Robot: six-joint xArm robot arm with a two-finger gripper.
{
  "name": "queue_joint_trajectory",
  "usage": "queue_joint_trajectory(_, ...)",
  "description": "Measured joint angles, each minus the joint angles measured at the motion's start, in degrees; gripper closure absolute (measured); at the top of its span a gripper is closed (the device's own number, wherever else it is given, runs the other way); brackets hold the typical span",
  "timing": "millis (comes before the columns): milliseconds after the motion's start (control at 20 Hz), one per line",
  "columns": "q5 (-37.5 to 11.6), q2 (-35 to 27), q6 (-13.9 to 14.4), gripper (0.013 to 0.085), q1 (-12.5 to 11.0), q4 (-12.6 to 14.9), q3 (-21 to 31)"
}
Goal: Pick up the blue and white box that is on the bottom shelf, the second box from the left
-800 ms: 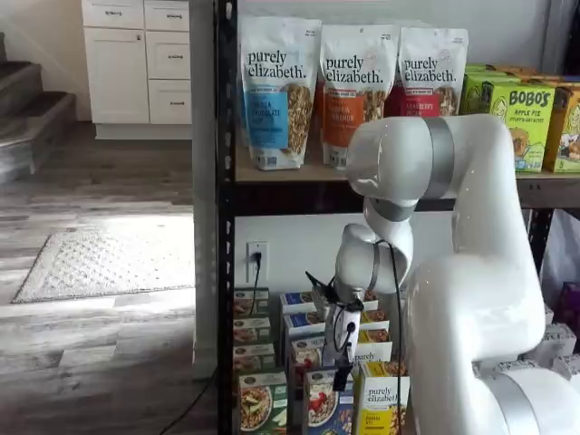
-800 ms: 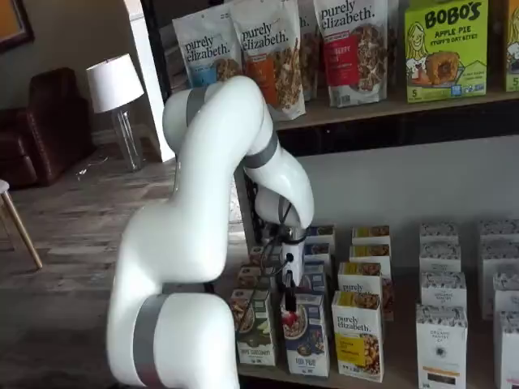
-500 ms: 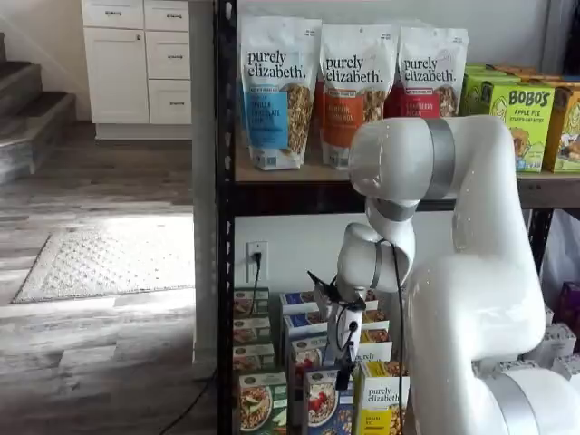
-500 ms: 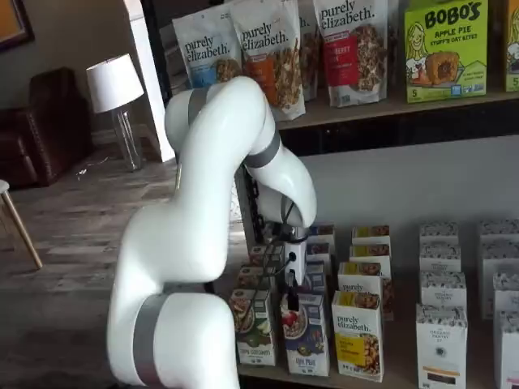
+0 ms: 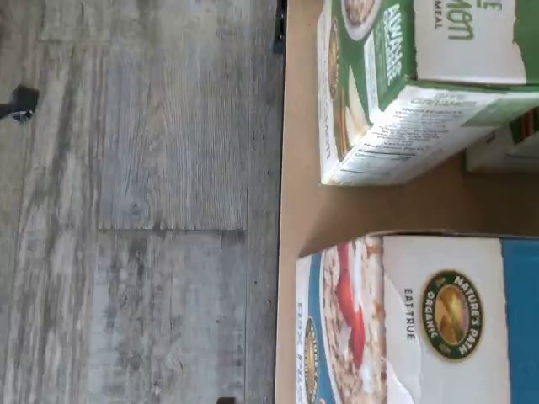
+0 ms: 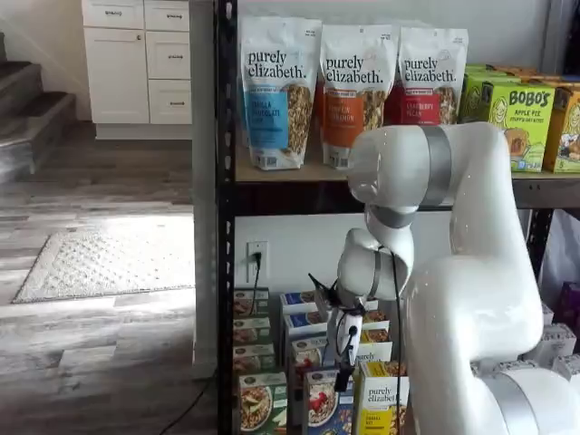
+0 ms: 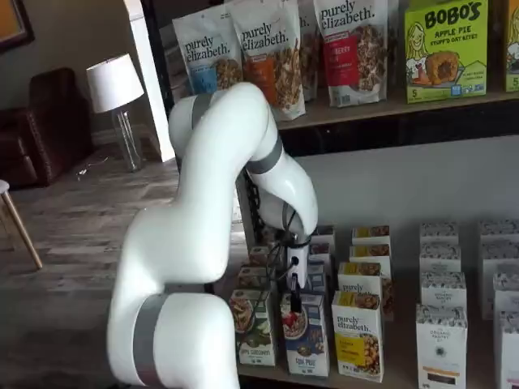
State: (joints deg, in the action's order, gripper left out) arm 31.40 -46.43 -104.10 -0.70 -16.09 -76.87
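- Wrist view: three boxes show on the tan board of the bottom shelf (image 5: 290, 168): the green-trimmed box (image 5: 396, 93), part of one behind it and, apart from them, the blue and white box (image 5: 404, 320).
- In a shelf view, the pincer (image 6: 343, 376) hangs slightly lower than before, over the blue and white box (image 6: 324, 408). Three granola bags (image 6: 276, 91) stand above.
- In a shelf view, the pincer (image 7: 295, 306) shows side-on; its spread cannot be seen, though it reads wide. The blue and white box (image 7: 305, 340) stands in the front row of the bottom shelf (image 7: 324, 379).
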Motion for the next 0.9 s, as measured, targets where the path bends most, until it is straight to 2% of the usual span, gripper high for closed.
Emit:
queue_joint_trajectory(500, -2.7, -3.5, -2.8, 0.013, 0.2, -3.3, -2.4)
queue_joint_trajectory(900, -2.2, -5.4, -1.0, 0.013, 0.0, -1.0, -4.5)
